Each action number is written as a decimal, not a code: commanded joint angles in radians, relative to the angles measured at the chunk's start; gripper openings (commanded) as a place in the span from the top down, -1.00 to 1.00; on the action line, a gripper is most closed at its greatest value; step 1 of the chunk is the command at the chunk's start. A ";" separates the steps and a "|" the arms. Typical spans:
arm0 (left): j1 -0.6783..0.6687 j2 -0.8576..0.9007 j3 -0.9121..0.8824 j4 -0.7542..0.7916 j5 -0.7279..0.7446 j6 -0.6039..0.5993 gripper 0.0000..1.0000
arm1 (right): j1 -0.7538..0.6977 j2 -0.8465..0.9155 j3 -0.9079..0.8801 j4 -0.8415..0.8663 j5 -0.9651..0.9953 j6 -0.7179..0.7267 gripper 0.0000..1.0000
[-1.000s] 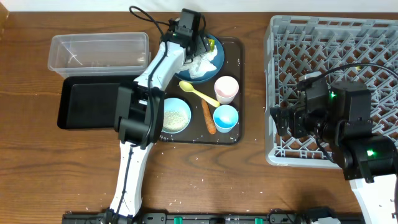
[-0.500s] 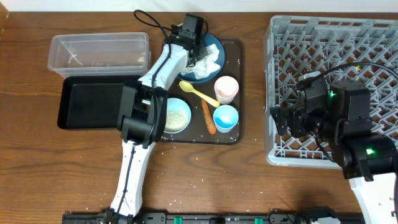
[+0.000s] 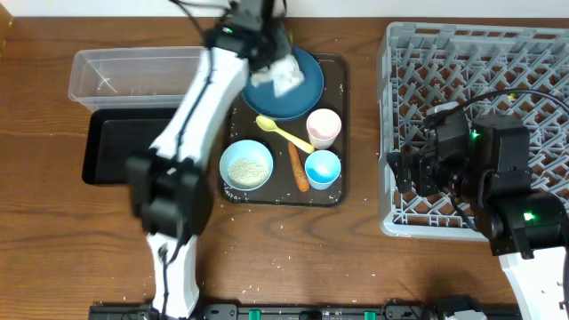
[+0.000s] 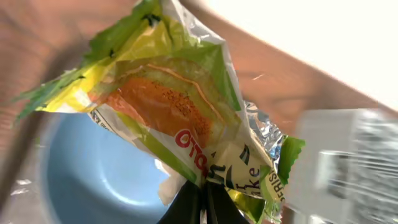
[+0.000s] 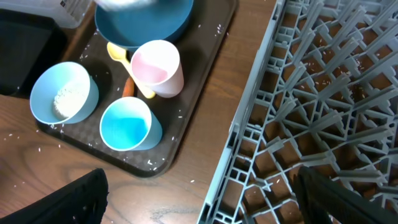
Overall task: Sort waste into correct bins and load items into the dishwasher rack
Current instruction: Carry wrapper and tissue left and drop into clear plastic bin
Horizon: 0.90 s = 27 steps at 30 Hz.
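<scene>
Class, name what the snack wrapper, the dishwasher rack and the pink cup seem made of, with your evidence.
Snack wrapper: thin printed plastic film, likely foil-lined; a silvery, crinkled inside shows.
Dishwasher rack: matt grey moulded plastic; one uniform lattice.
Pink cup: probably smooth plastic with a slight sheen; the look leaves melamine open.

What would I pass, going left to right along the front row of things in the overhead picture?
Black tray → pale blue bowl holding rice → light blue cup → grey dishwasher rack.
</scene>
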 commanded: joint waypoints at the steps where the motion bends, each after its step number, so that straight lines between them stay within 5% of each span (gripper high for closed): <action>1: 0.037 -0.075 0.016 -0.054 -0.042 0.055 0.88 | 0.010 0.002 0.019 0.000 -0.008 -0.011 -0.85; 9: 0.192 -0.099 0.016 -0.151 -0.221 0.188 0.88 | 0.010 0.006 0.019 0.005 -0.008 -0.011 -0.81; 19: 0.368 0.017 0.012 -0.154 -0.233 0.713 0.88 | 0.010 0.029 0.019 0.014 -0.008 -0.011 -0.78; 27: 0.402 0.066 -0.001 -0.185 -0.233 0.763 0.88 | 0.010 0.041 0.019 0.018 -0.008 -0.004 -0.77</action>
